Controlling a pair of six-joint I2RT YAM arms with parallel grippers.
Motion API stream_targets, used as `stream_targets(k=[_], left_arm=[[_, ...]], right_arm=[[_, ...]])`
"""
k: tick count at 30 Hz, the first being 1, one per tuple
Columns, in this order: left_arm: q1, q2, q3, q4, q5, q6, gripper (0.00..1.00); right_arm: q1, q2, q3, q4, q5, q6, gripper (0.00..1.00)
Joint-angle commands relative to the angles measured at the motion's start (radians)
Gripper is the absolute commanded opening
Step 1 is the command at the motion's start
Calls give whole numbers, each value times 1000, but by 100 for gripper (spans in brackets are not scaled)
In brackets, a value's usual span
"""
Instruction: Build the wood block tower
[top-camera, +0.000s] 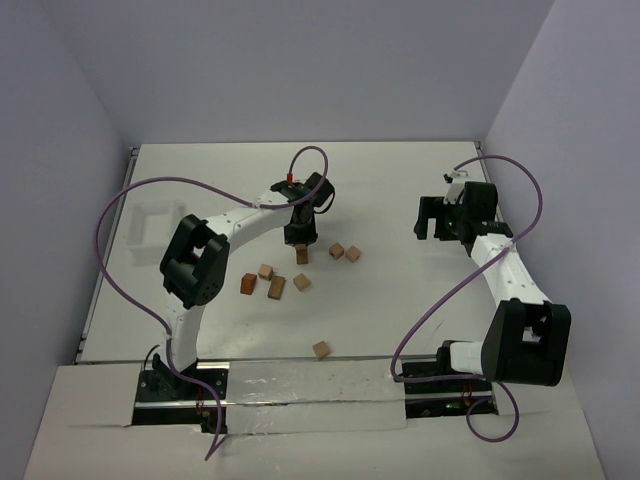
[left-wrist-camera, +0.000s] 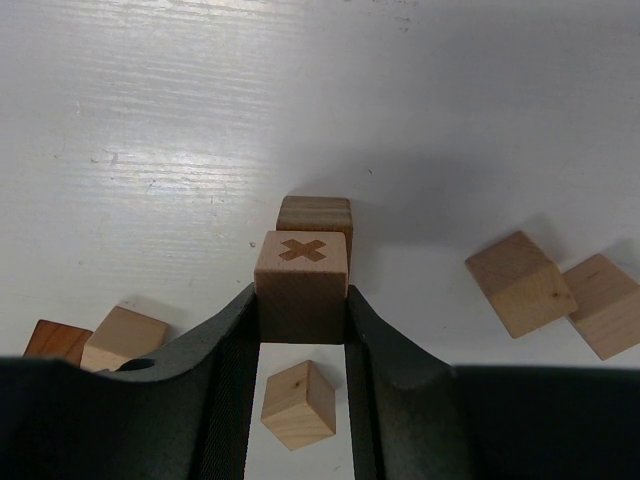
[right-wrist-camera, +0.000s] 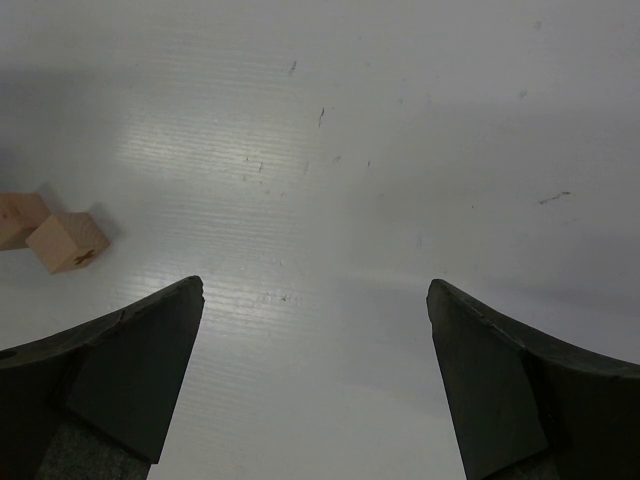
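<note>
Around left fingers: eight wood blocks, one gripped.

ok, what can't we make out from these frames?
- Left wrist: the X-marked block between the left fingers hides whether it touches the block behind.
- Left wrist: reddish block cut off by the finger.
- Right wrist: pale block cut by the left edge.
- Top: block markings too small.
</note>
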Motion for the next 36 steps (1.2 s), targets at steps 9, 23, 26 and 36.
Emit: stream_targets(k=[9,23,26,36], left_arm=[[-6,23,37,20,3,26,39],[-6,20,50,27,-8,35,33],[-6,21,51,28,-9,41,33],[-6,26,38,50,42,81,57]], right_arm=[[-5,1,53,-2,7,1,100],[-5,2,52,-2,5,1,100],[-6,0,51,-2,5,1,100],[-5,3,53,-2,5,1,100]])
